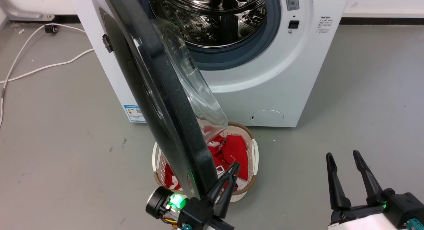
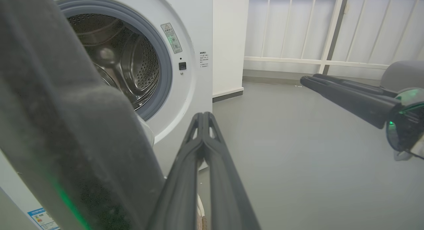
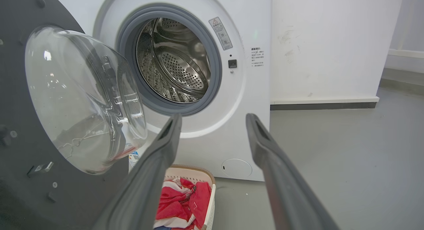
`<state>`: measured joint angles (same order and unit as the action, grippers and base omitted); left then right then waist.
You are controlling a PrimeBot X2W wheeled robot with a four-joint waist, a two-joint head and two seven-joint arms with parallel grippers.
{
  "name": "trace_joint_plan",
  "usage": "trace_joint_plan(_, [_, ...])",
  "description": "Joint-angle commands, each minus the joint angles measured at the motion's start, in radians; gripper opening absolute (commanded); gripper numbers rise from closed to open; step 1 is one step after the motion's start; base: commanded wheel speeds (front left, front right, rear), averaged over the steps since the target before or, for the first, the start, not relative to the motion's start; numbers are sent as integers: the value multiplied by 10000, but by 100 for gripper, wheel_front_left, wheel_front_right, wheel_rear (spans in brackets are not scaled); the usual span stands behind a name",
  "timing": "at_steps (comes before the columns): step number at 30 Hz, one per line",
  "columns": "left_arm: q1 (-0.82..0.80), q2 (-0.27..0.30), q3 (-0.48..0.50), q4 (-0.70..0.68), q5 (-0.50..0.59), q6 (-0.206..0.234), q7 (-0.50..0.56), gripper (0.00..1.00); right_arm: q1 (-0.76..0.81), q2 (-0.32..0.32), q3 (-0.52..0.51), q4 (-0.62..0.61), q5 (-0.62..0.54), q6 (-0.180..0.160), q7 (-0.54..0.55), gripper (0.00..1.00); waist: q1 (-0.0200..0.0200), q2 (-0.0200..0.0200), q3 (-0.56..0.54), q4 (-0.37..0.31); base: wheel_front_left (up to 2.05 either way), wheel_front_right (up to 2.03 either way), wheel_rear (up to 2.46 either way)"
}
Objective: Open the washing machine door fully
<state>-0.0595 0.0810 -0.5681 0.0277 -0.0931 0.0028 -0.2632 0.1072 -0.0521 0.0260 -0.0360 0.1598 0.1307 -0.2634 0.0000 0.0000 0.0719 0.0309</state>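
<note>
the left gripper, shut on nothing, sat just beside the free edge of the washing machine door, on its inner side; the right gripper hung spread, well apart from it. the door stood partly swung out; more swing seemed left.

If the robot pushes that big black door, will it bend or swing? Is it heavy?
The washing machine door looks thick and stiff, so it probably swings whole rather than bending. Its big glass bowl likely makes it fairly heavy.
</note>
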Motion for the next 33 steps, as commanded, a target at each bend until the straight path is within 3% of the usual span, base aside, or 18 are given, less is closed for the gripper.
trace_joint_plan(1, [123, -50, 146, 60, -28, -3, -24, 0, -75, 36, -8, 7, 4, 0, -17, 100, 0, 0, 6, 24, 0, 0, 0])
trace_joint_plan(20, [889, 184, 1627, 183, 212, 205, 10, 0, 152, 34, 138, 218, 82, 0, -17, 100, 0, 0, -131, 1078, 0, 0, 0])
trace_joint_plan(33, [1322, 499, 3134, -189, 110, 686, 0, 0, 144, 33, 171, 380, 44, 0, -17, 100, 0, 0, -61, 1614, 0, 0, 0])
